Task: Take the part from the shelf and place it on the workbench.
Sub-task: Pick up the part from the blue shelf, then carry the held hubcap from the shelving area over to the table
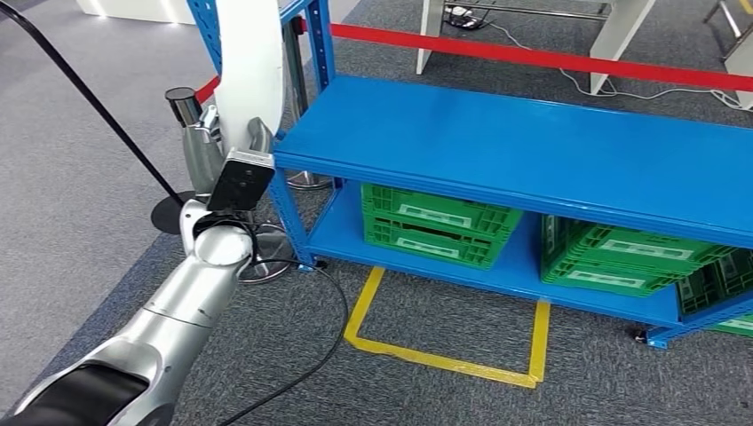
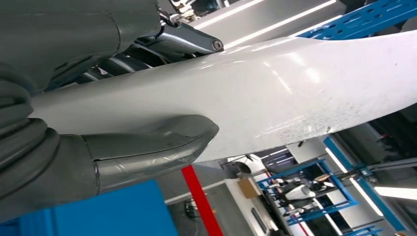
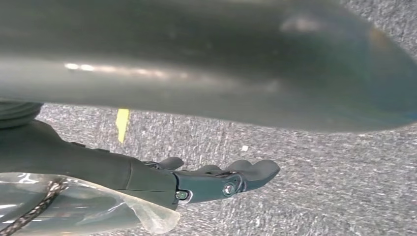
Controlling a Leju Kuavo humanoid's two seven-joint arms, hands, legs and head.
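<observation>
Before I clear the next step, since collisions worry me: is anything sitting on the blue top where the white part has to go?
Nothing visible: the left hand holds the white part upright beside the blue workbench top, whose visible surface is bare.

Blue shelf (image 1: 533, 151) top bare; green crates (image 1: 439, 224) crowd lower tier.

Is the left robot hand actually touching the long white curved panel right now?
Touching. In the left wrist view the left robot hand has its thick grey thumb pressed against the long white curved panel, with darker fingers on the opposite face.
</observation>
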